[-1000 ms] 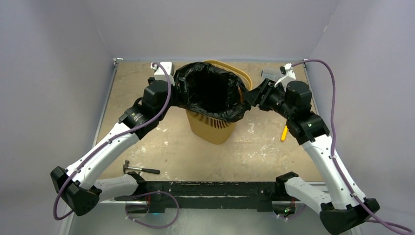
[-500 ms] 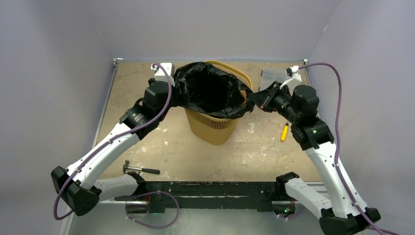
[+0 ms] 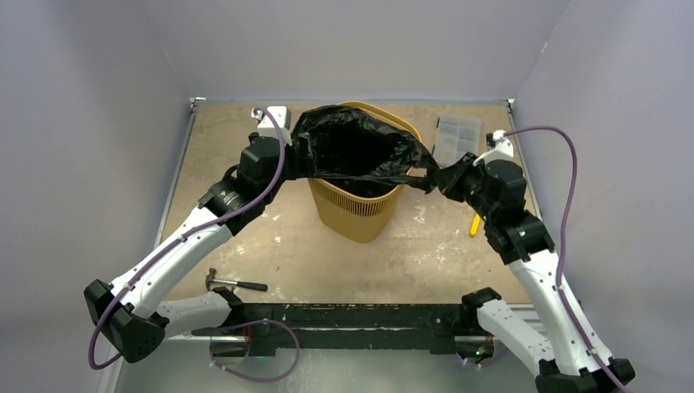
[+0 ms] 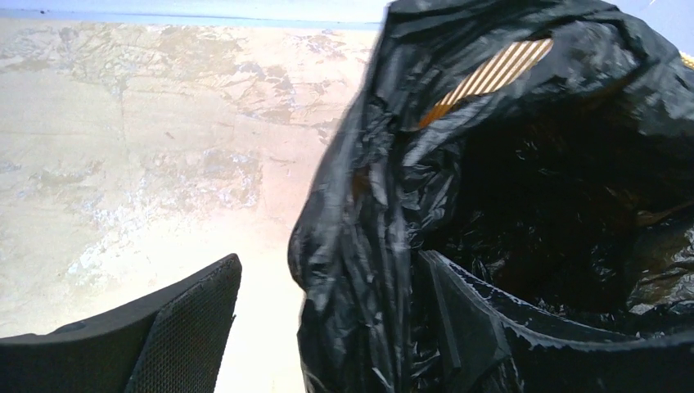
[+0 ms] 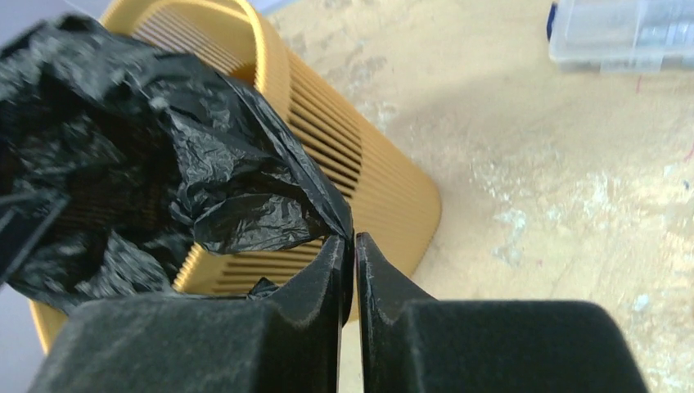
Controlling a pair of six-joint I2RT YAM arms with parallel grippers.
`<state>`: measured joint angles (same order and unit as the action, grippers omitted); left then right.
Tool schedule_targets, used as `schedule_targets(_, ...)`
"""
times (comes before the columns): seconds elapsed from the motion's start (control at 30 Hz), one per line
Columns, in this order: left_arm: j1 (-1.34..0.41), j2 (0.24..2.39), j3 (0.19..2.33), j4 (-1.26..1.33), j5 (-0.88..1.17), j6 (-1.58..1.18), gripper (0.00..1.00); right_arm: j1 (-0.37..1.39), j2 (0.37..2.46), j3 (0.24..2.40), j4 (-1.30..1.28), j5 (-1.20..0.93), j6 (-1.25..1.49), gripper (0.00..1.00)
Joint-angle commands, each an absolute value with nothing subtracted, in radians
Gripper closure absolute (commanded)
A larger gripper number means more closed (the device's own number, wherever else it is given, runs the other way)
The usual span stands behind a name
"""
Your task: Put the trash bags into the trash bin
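The trash bin (image 3: 358,206) stands upright on the surface (image 3: 229,147), toward the back and about midway between the two arms. Its orange-yellow mesh walls (image 5: 360,155) taper to a smaller base. The trash bag (image 3: 348,147) sits in the bin's mouth with its opening spread wide. Its glossy black film hangs down inside the bin and is draped over the left part of the rim, while the near and far right parts of the rim show bare. On the right, one corner of the bag is drawn out past the rim in a taut, wrinkled point. The right gripper (image 3: 440,176) is closed on that point: in the right wrist view its fingers (image 5: 323,270) stand almost together, with the thin film pinched at their tips, just beside the bin's wall. The left gripper (image 4: 327,270) is at the bag's left edge with its fingers wide apart. One finger (image 4: 192,315) is outside the bag over the bare surface and the other (image 4: 462,315) is inside the bag's mouth, so the crumpled bag wall hangs between them unclamped. A small clear plastic box (image 3: 456,137) lies at the far right of the surface, apart from the bin; its contents are too small to make out. A hammer (image 3: 235,283) lies near the left arm's base and a yellow-handled tool (image 3: 475,223) lies beside the right arm.
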<state>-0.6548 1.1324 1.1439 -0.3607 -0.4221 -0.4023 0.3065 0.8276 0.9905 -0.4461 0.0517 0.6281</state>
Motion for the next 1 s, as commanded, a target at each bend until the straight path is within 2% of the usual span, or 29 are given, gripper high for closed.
schedule_targets(0.0,-0.651,1.089,1.126,-0.341,-0.414,-0.414,0.24,0.304,0.772,0.908,-0.4,-0.017,0.643,0.87)
schedule_targets(0.13,-0.652,1.099,1.134,-0.345,-0.403,-0.412,0.26,0.304,0.835,0.867,-0.409,-0.076,0.646,0.91)
schedule_targets(0.3,-0.651,1.104,1.13,-0.338,-0.394,-0.417,0.27,0.304,0.863,0.833,-0.341,-0.131,0.614,0.89)
schedule_targets(0.47,-0.651,1.114,1.142,-0.339,-0.384,-0.416,0.27,0.304,0.908,0.85,-0.397,-0.163,0.546,0.77)
schedule_targets(0.6,-0.65,1.105,1.157,-0.338,-0.376,-0.417,0.26,0.304,0.878,0.916,-0.465,-0.07,0.494,0.59)
schedule_targets(0.7,-0.651,1.088,1.176,-0.328,-0.362,-0.421,0.23,0.304,0.81,0.947,-0.474,-0.005,0.486,0.51)
schedule_targets(0.97,-0.65,1.054,1.262,-0.325,-0.335,-0.427,0.18,0.304,0.754,1.055,-0.426,0.009,0.457,0.42)
